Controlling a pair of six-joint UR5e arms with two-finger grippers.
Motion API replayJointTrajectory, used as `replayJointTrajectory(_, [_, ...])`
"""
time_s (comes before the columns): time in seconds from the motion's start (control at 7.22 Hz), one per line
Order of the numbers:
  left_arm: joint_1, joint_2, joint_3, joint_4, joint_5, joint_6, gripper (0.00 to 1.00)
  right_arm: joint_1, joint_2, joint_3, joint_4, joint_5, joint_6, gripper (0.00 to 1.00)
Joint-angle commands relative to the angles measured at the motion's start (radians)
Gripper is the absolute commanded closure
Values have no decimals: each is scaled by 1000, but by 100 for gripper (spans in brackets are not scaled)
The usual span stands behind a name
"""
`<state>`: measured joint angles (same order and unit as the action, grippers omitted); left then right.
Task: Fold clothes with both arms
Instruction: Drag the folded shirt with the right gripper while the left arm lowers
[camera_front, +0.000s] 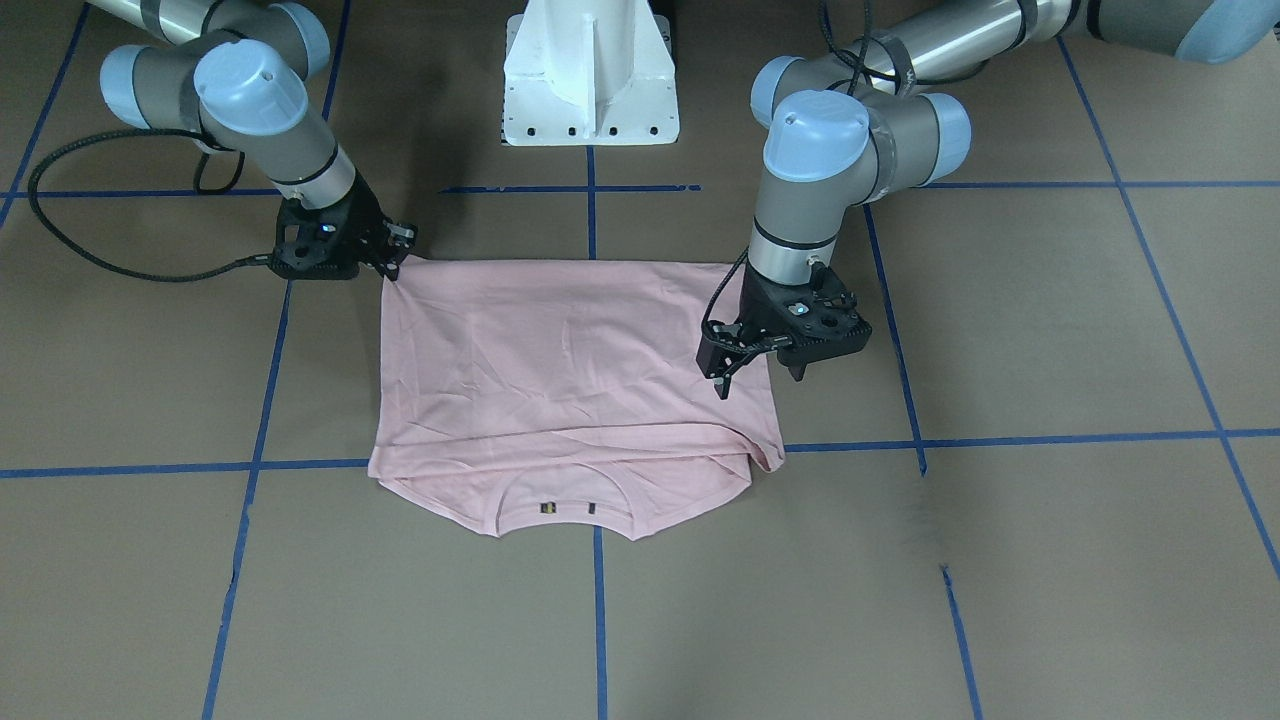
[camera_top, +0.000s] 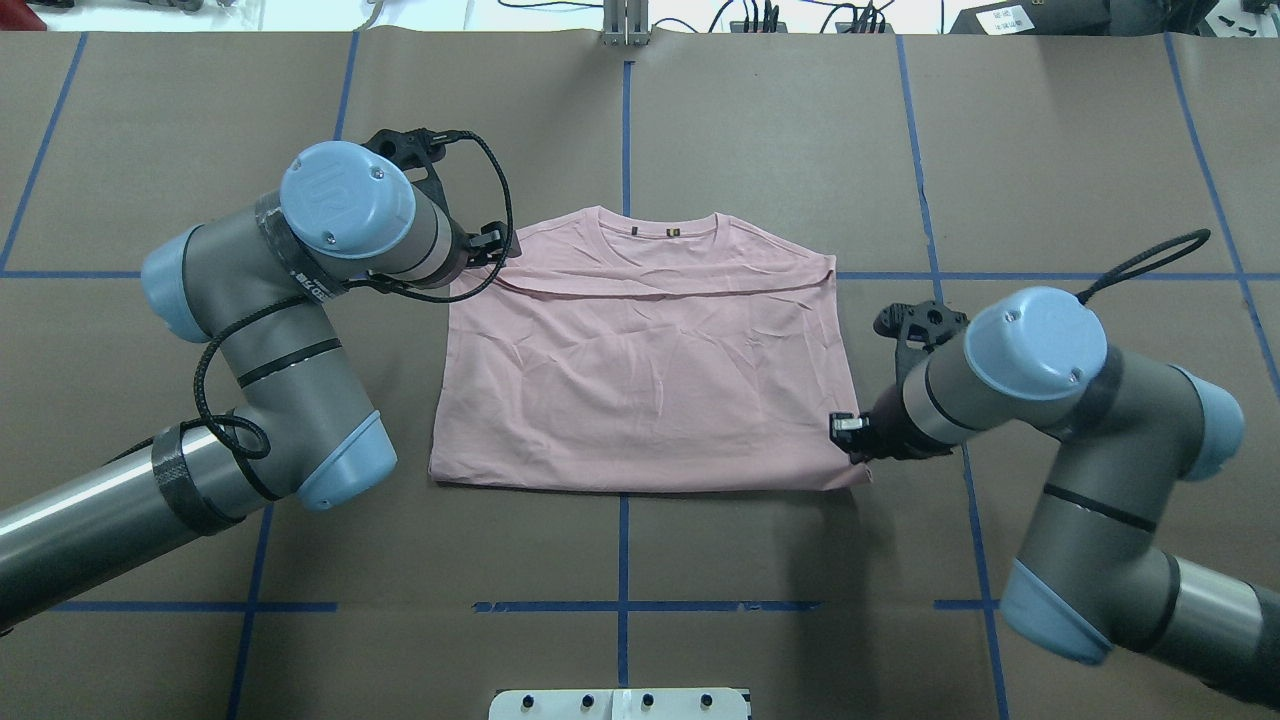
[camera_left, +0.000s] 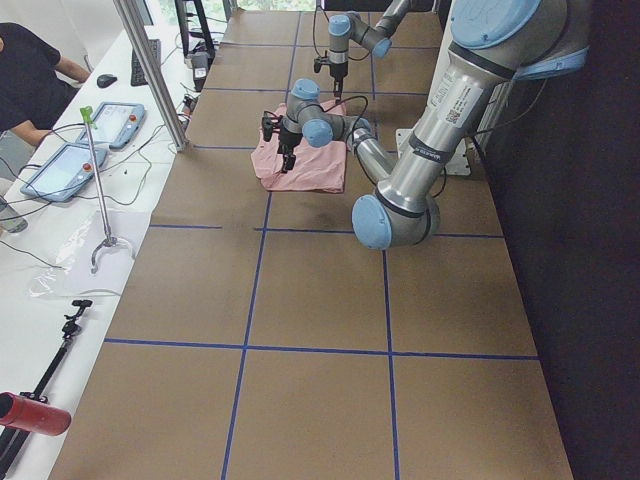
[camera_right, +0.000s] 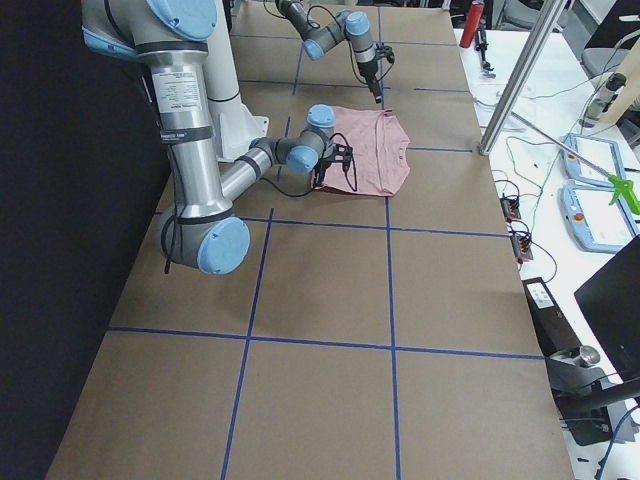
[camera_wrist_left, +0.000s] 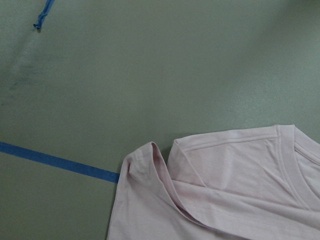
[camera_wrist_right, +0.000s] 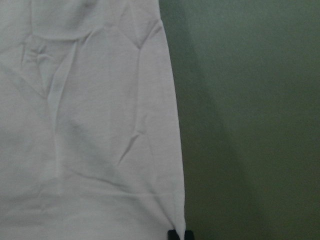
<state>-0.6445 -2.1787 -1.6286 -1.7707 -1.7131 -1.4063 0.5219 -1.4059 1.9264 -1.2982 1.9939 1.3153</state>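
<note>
The pale pink T-shirt (camera_front: 575, 370) lies flat on the brown table, print side hidden, with its collar (camera_top: 660, 232) away from the robot and its sleeves folded in. My right gripper (camera_front: 390, 268) is down at the hem corner nearest the robot; in the right wrist view its fingertips (camera_wrist_right: 180, 234) are pinched shut on that corner of the cloth. My left gripper (camera_front: 758, 378) hangs open above the shirt's shoulder edge, with nothing between its fingers. The left wrist view shows the folded shoulder (camera_wrist_left: 150, 165) below it, untouched.
The white pedestal base (camera_front: 590, 90) stands at the robot's side of the table. Blue tape lines (camera_top: 622, 130) mark a grid on the brown surface. A side bench with tablets (camera_left: 60, 165) and a seated person (camera_left: 30, 60) lies beyond the far edge.
</note>
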Motion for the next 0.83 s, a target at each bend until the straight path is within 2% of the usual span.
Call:
replayJointTrajectory(0.0, [28,0,-22,0,1,-34,0,-130,-191,151,-1,3,2,100])
replayJointTrajectory(0.14, [37,0,-33,2,3,-42,0,-208,-303,227,-1,15,21,100])
replayJointTrajectory(0.42, [45,3,-39,2,4,-43,0,-284,-386,270,7,42,64,98])
replayJointTrajectory(0.55, [54,3,-42,2,3,-57,0,-284,-381,278,13,51,126,1])
replayJointTrajectory(0.69, [74,5,-60,4,3,-81,0,-284,-369,302,13,45,198,0])
